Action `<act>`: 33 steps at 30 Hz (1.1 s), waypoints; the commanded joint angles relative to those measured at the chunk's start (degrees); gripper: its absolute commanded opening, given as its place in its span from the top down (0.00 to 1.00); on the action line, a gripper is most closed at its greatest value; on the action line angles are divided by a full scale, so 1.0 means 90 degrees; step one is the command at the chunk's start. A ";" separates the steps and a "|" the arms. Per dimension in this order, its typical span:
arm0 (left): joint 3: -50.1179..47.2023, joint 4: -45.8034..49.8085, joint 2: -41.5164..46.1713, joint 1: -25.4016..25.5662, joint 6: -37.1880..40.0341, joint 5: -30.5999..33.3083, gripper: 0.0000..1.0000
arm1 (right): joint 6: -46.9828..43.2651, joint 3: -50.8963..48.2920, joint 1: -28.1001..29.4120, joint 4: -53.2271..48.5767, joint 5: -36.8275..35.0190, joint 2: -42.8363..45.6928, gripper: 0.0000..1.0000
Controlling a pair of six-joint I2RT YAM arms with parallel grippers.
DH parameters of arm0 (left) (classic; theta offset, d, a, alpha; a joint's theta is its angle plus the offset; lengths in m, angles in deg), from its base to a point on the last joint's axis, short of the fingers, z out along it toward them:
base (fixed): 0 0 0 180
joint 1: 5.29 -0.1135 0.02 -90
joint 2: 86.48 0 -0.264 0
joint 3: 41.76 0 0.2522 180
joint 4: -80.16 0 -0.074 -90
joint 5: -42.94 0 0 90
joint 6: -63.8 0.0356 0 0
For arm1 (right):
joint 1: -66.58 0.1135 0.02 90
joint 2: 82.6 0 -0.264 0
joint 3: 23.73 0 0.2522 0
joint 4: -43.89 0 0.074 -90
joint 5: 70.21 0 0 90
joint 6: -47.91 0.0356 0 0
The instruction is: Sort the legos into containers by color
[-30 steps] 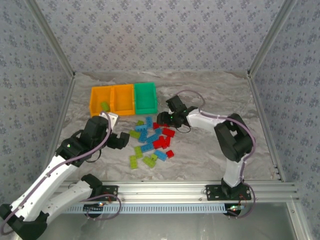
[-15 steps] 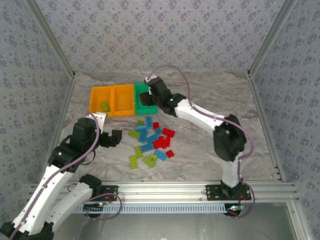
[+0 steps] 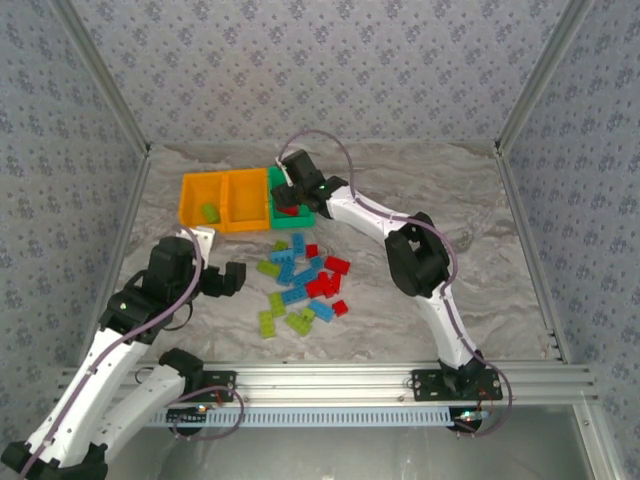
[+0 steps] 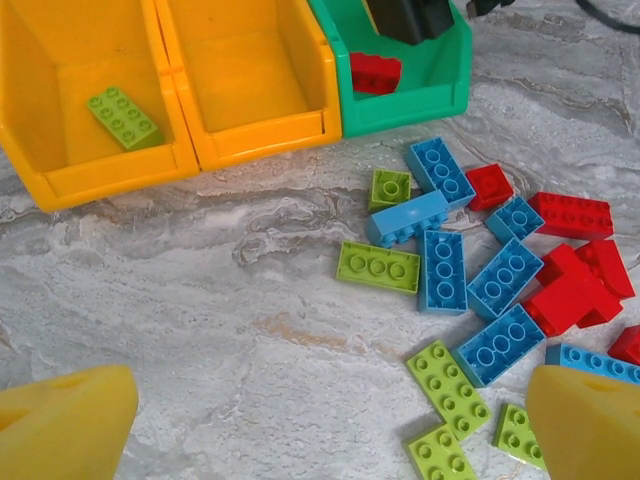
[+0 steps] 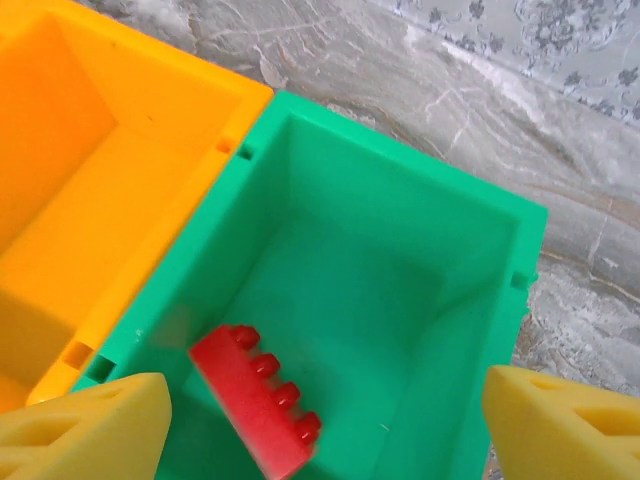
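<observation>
Left gripper: the left gripper (image 3: pixel 228 279) hangs over the table (image 3: pixel 450 200), just left of the loose legos. Its yellow fingers (image 4: pixel 70 420) stand wide apart, with nothing between them.
Right gripper: the right gripper (image 3: pixel 288 190) is stretched out over the green bin (image 3: pixel 300 215). Its fingers (image 5: pixel 90 430) are spread wide and hold nothing.
Bins: three stand touching in a row at the far left of the table. The left orange bin (image 3: pixel 186 203) comes first, the middle orange bin (image 3: pixel 245 222) next, and the green bin is on the right.
Red brick: one red brick (image 5: pixel 258 400) lies inside the green bin, near the wall it shares with the middle orange bin. It looks tipped, with its studs facing sideways, though it is blurred in the right wrist view.
Lime green brick: one lime green brick (image 4: pixel 123 117) lies flat on the floor of the left orange bin, studs up.
Loose legos: the loose legos (image 3: pixel 300 285) are red, blue and lime green bricks scattered on the table in front of the bins. Red ones sit mostly to the right, blue in the middle, and lime green toward the near and left edges. Several touch one another.
</observation>
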 commanded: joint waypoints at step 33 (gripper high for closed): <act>0.1867 -0.1888 -0.6723 0.1289 -0.3106 0.1117 0.10 | 0.1957 -0.6637 0.0370 -0.1381 0.0940 0.7959 0.01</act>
